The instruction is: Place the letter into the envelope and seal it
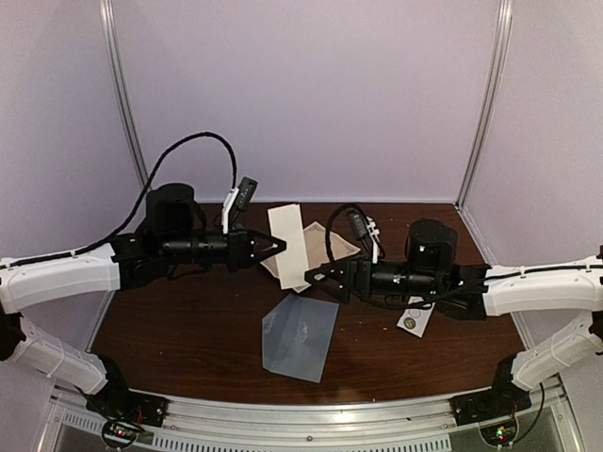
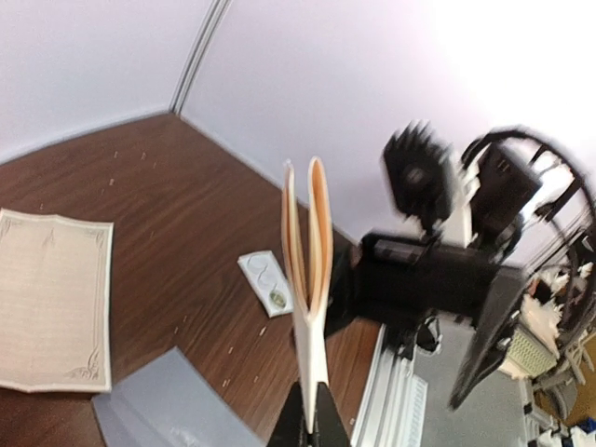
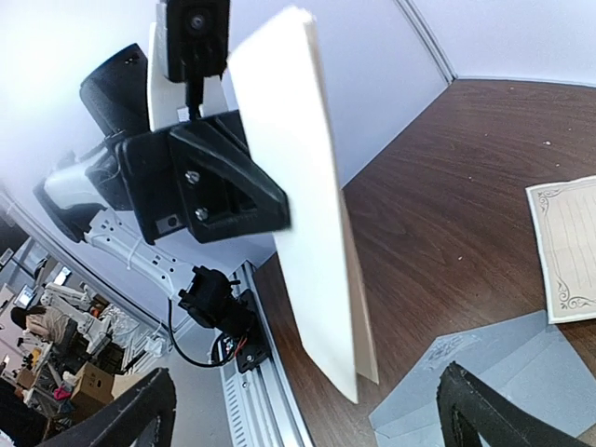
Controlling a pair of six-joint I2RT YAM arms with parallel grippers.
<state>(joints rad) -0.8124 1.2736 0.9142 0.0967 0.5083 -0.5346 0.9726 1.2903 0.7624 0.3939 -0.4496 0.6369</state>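
We see left gripper [image 1: 279, 247] clamped on folded letter [image 1: 286, 234]; right gripper [image 1: 318, 281] spread wide beside it; envelope [image 1: 300, 337] flat on counter [image 1: 188, 325].

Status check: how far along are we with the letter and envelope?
Done: the letter is folded. In hand: the left pincer, shut, holds it up off the table; the right pincer stands open beside it, holding nothing. Left: the envelope lies flat with the letter outside it, so inserting and sealing both remain.
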